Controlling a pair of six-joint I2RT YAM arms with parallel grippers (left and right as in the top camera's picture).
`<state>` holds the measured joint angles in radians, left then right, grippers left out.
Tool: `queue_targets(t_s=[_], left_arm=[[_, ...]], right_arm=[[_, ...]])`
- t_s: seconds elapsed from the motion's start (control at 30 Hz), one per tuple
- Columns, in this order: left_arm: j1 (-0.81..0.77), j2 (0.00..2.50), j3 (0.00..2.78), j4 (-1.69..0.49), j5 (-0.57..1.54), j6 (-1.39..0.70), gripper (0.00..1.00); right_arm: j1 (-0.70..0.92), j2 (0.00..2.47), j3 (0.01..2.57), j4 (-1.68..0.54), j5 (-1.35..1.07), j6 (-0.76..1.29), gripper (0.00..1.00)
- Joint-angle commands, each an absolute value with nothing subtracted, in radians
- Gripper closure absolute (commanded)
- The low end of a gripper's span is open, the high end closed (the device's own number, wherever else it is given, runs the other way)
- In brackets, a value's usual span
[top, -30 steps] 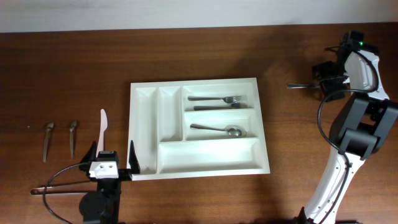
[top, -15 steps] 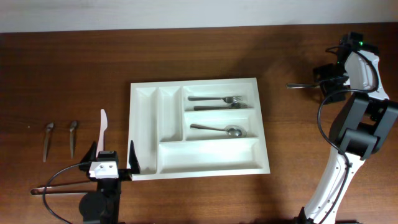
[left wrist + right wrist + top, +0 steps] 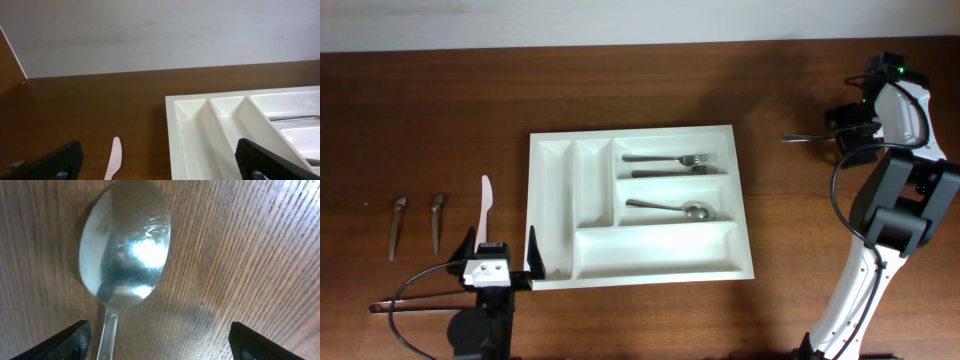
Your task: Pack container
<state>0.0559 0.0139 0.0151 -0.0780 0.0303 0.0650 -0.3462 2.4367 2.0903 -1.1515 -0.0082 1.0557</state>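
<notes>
Container (image 3: 655,250) is placed mid-tabletop (image 3: 440,110), long side running left-right. Forks (image 3: 666,158) are laid in its far right compartment and a spoon (image 3: 670,208) in the compartment just nearer.

Left pincer (image 3: 501,248) is positioned at the container's near left corner, spread wide, with nothing gripped. Contact between its right finger (image 3: 533,255) and the rim cannot be told. A white plastic knife (image 3: 486,203) is laid just left of the container, just beyond that pincer. A short metal utensil (image 3: 437,220) and a second short utensil (image 3: 397,225) are laid farther left, well apart from the container.

Right pincer (image 3: 842,132) is positioned at the far right, well apart from the container. In the right wrist view its fingers (image 3: 75,337) are spread wide either side of a loose spoon (image 3: 125,245), whose handle is not clamped. The bowl is seen against the wood.
</notes>
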Motion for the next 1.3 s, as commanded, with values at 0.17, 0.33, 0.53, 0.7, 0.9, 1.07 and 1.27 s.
queue_targets(t_s=[0.17, 0.33, 0.53, 0.7, 0.9, 1.07, 1.27], left_arm=[[0.062, 0.012, 0.009, -0.079, 0.038, 0.084, 0.01], [0.062, 0.012, 0.009, -0.079, 0.038, 0.084, 0.01], [0.062, 0.012, 0.009, -0.079, 0.038, 0.084, 0.01], [0.062, 0.012, 0.009, -0.079, 0.038, 0.084, 0.01], [0.062, 0.012, 0.009, -0.079, 0.038, 0.084, 0.01], [0.062, 0.012, 0.009, -0.079, 0.038, 0.084, 0.01], [0.062, 0.012, 0.009, -0.079, 0.038, 0.084, 0.01]], right_arm=[[-0.371, 2.509, 2.089, -1.16, -0.052, 1.093, 0.11], [-0.372, 2.51, 2.089, -1.153, -0.048, 1.094, 0.11], [-0.374, 2.51, 2.089, -1.202, -0.01, 1.093, 0.11], [-0.373, 2.51, 2.089, -1.195, -0.032, 1.093, 0.11], [-0.374, 2.51, 2.089, -1.12, -0.105, 1.095, 0.32], [-0.373, 2.51, 2.089, -1.099, -0.121, 1.116, 0.49], [-0.373, 2.51, 2.089, -1.095, -0.121, 1.116, 0.67]])
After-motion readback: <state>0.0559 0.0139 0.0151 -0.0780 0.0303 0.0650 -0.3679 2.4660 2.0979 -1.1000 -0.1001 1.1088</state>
